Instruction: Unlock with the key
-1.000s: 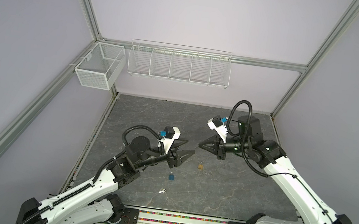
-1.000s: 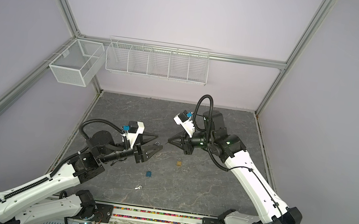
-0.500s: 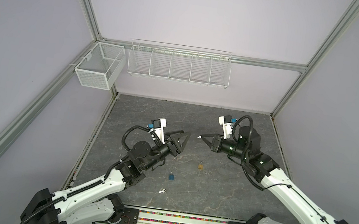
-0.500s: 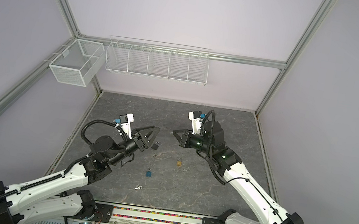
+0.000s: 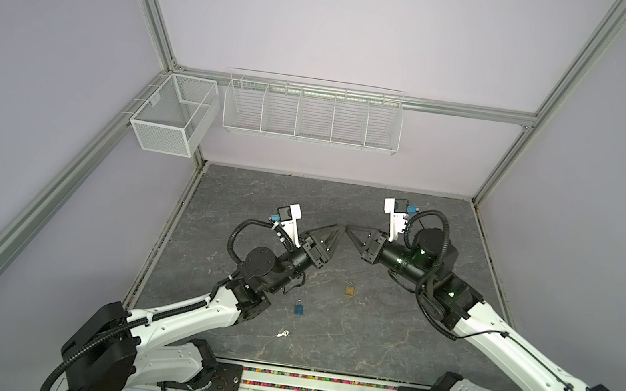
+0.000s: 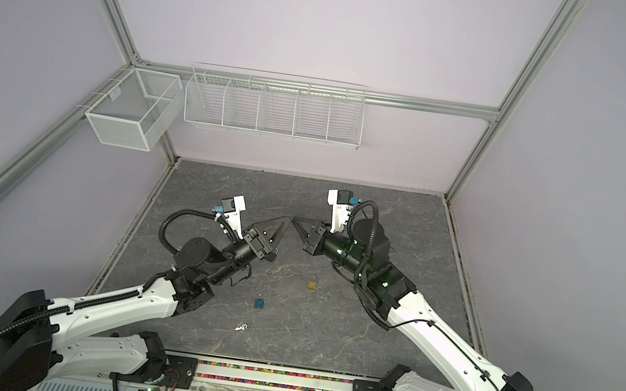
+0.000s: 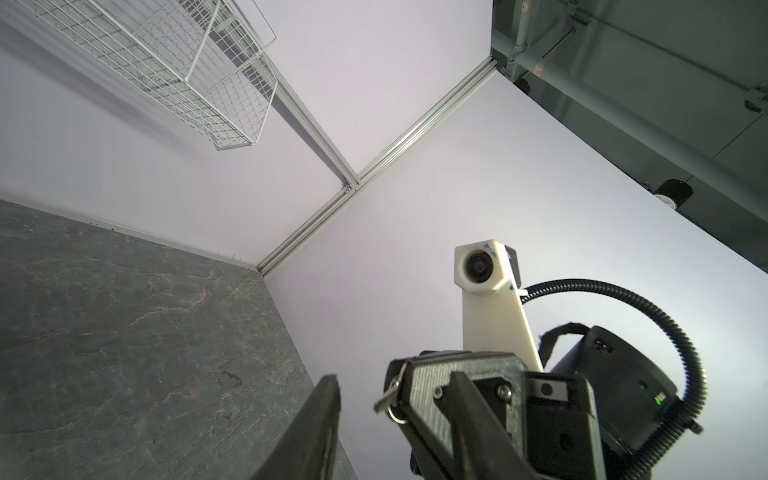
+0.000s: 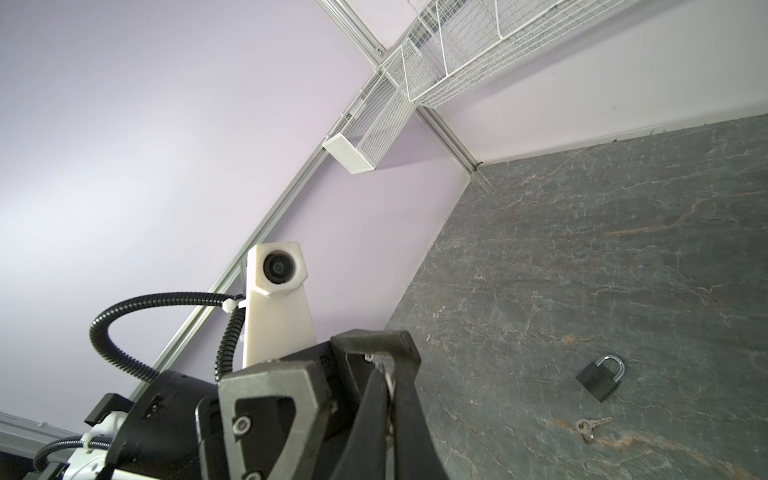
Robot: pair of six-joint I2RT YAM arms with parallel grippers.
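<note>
Key (image 7: 390, 400): clamped in closed jaws of right gripper (image 5: 350, 227), lying between the parted jaws of left gripper (image 5: 341, 230) opposite.

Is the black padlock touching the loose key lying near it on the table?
Apart. The right wrist view shows bare table between the black padlock and the loose key.

grey tabletop (image 5: 365, 339) | blue padlock (image 5: 299, 308) | brass padlock (image 5: 349, 290) | black padlock (image 8: 596, 384), small key (image 8: 592, 424) beside | silver key (image 5: 283, 333), probably
</note>
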